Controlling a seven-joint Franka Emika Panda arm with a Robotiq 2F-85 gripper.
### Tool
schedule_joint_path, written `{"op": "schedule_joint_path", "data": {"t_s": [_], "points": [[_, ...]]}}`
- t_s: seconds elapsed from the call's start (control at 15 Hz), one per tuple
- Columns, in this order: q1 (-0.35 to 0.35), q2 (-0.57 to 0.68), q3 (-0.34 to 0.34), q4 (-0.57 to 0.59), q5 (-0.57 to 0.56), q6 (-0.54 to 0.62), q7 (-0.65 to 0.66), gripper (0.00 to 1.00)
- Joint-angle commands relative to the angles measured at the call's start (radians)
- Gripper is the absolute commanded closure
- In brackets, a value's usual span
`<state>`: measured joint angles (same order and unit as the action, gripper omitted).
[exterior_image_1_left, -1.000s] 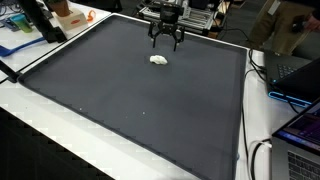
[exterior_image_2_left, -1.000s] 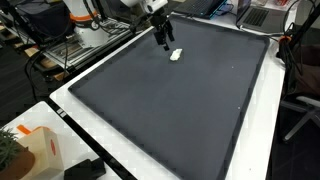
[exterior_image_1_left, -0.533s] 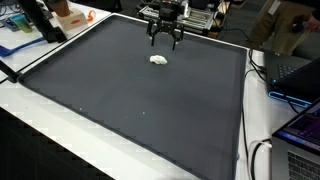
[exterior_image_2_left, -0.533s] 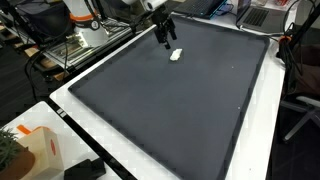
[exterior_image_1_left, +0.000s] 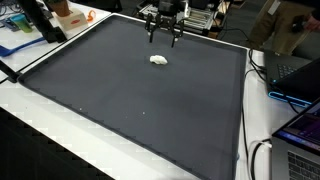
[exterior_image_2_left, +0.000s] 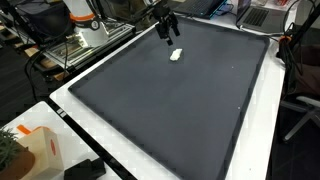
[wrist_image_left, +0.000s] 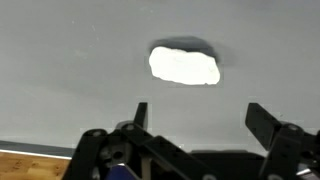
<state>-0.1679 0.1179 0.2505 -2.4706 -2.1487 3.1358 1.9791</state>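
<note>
Wrist view w/ gripper (wrist_image_left: 200, 115) jaws spread wide, nothing held, hung clear above white lump (wrist_image_left: 185, 66); lump lay on dark mat (exterior_image_1_left: 140, 105) nr robot-side edge, apart from gripper in both ext. views

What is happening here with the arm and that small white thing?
A robot arm holds its pincer open in the air above a small white lump. The lump lies alone on a dark mat, toward the edge where the arm stands. The pincer does not touch it: in the wrist view the lump sits clear of both fingertips, and nothing is held.
</note>
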Motion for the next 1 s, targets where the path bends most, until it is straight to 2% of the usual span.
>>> {"op": "schedule_joint_path", "data": {"t_s": [0.0,0.47,0.53,0.6,0.93], "points": [[0.011,-0.012,-0.024,-0.036,0.078,0.009,-0.064,0.0],[0.013,-0.018,-0.042,-0.064,0.257,0.027,-0.209,0.0],[0.012,-0.024,-0.036,-0.06,0.239,0.042,-0.235,0.0],[0.004,0.002,-0.025,-0.035,0.208,0.017,-0.183,0.0],[0.011,0.005,-0.029,-0.034,0.253,0.014,-0.216,0.0]]}}
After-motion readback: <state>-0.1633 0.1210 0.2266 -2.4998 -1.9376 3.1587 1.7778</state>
